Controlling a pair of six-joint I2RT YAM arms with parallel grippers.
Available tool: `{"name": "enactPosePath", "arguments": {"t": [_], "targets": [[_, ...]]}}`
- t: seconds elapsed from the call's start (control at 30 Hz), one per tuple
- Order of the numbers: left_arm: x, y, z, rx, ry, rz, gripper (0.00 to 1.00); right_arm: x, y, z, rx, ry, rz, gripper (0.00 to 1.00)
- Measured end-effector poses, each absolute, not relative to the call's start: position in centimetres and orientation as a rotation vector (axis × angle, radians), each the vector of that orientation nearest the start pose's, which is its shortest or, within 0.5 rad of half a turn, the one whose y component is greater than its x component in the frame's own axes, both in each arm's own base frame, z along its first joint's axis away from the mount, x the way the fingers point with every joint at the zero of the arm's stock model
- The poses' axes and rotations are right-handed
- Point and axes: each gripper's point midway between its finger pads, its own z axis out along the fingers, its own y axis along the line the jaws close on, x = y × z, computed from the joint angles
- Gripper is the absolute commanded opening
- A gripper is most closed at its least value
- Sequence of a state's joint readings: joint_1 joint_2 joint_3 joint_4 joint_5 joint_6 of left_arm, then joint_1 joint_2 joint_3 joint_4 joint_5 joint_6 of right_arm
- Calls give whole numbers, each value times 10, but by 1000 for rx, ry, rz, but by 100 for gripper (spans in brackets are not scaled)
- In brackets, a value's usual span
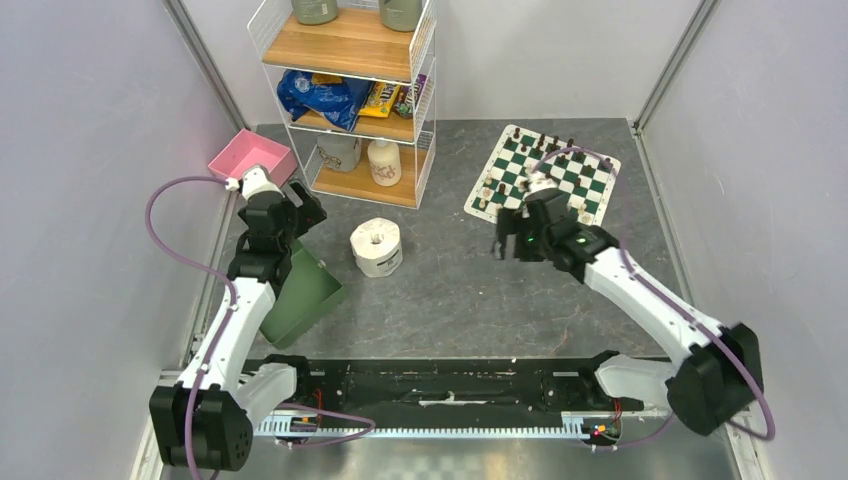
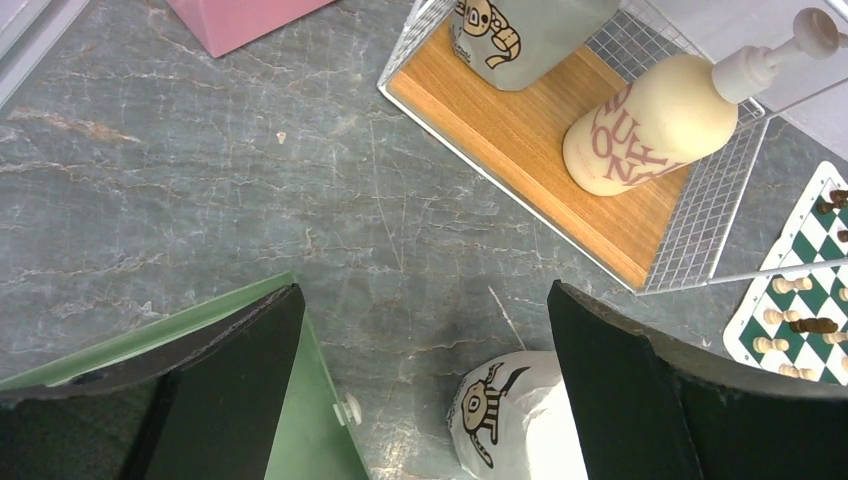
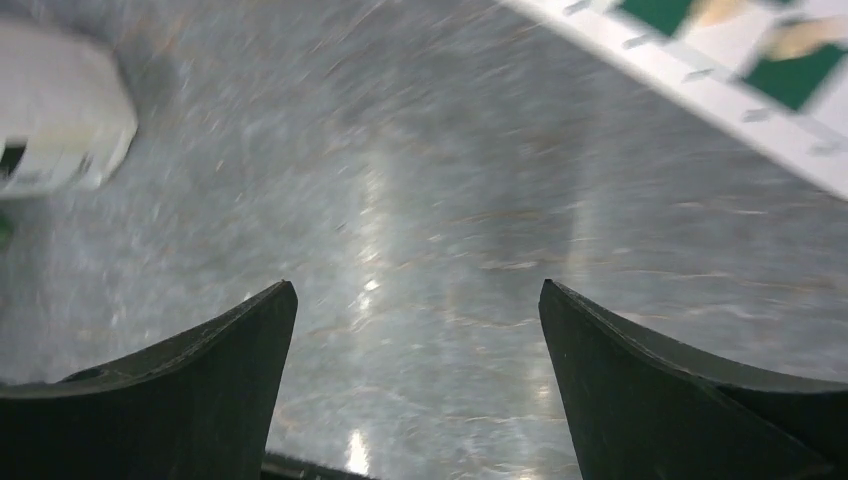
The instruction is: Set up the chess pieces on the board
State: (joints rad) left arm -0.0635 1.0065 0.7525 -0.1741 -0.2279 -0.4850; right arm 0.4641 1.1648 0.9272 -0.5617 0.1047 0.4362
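The green and white checkered board [image 1: 545,172] lies at the back right of the table, turned at an angle. Dark chess pieces [image 1: 545,142] line its far edge and cream ones [image 1: 487,195] its near left edge. My right gripper [image 1: 508,238] hovers open just off the board's near left corner, nothing between its fingers [image 3: 416,290]. The right wrist view is blurred, with the board's border [image 3: 720,95] at the top right. My left gripper [image 1: 300,212] is open and empty [image 2: 425,290] over bare table, far from the board [image 2: 800,300]. There a dark piece [image 2: 815,325] lies among cream ones [image 2: 790,285].
A toilet roll [image 1: 377,246] stands mid-table, right beside the left gripper's right finger [image 2: 510,415]. A green bin [image 1: 305,290] lies under the left arm, with a tiny whitish thing [image 2: 348,408] at its edge. At the back stand a pink bin [image 1: 252,160] and a wire shelf [image 1: 350,110] holding a lotion bottle [image 2: 650,125].
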Motion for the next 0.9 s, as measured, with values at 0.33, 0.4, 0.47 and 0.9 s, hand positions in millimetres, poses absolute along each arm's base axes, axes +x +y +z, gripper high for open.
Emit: {"name": "enactPosePath", "arguments": {"t": [0.33,0.4,0.47,0.9], "targets": [[330,6,201,-587,1865,-107,100,242,269,80,-324,2577,492,95],[329,6,199,-595,1874,-109,100,245,291,73,-345,2585,507,92],[328,5,197,-602,1882,-114,100,249,316,67,-358,2578,532,90],[322,-5,202,-601,1882,-193,100,325,439,47,-324,2453,714,82]]}}
